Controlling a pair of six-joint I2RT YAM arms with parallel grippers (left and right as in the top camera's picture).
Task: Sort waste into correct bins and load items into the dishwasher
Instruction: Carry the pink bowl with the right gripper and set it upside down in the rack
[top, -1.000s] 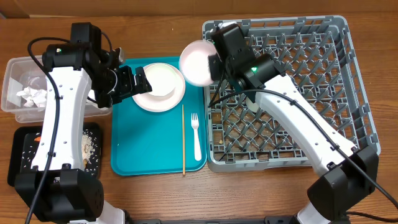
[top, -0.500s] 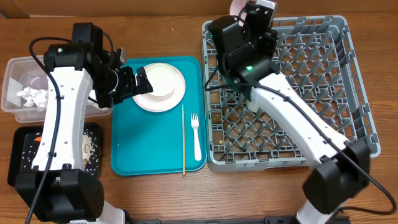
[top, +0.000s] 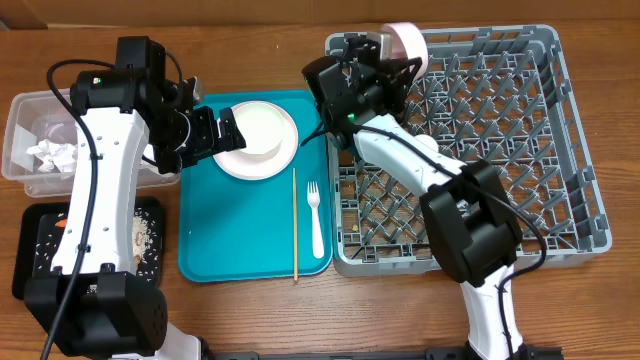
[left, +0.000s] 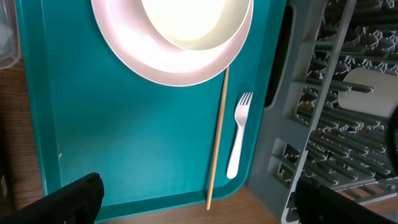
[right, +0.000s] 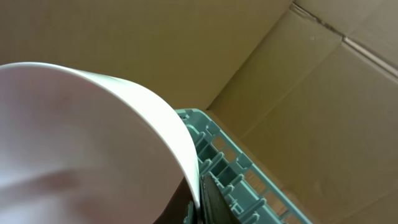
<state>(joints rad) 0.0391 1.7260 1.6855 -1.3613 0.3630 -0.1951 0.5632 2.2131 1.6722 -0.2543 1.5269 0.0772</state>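
Observation:
My right gripper (top: 388, 52) is shut on the rim of a pale pink bowl (top: 405, 40), held on edge over the back left corner of the grey dish rack (top: 520, 150). In the right wrist view the bowl (right: 81, 143) fills the left, my fingers (right: 198, 202) pinch its rim, and the rack's wall (right: 230, 168) is just beside it. My left gripper (top: 215, 135) is open and empty, next to the pink plate (top: 245, 160), which carries a second bowl (top: 262, 122). The white fork (top: 316, 220) lies on the teal tray (top: 220, 240). The left wrist view shows the plate (left: 155, 68), bowl (left: 196, 22) and fork (left: 238, 134).
A thin wooden stick (top: 294, 225) lies on the teal tray beside the fork. The clear tub (top: 25, 180) at far left holds crumpled napkins (top: 50, 152). The black tray (top: 30, 260) below it holds crumbs and an orange piece (top: 62, 226). A cardboard wall stands behind the rack.
My right gripper carried the pink bowl from over the teal tray's right edge back and right to the rack's back left corner, turning it on edge. The left arm stayed still.

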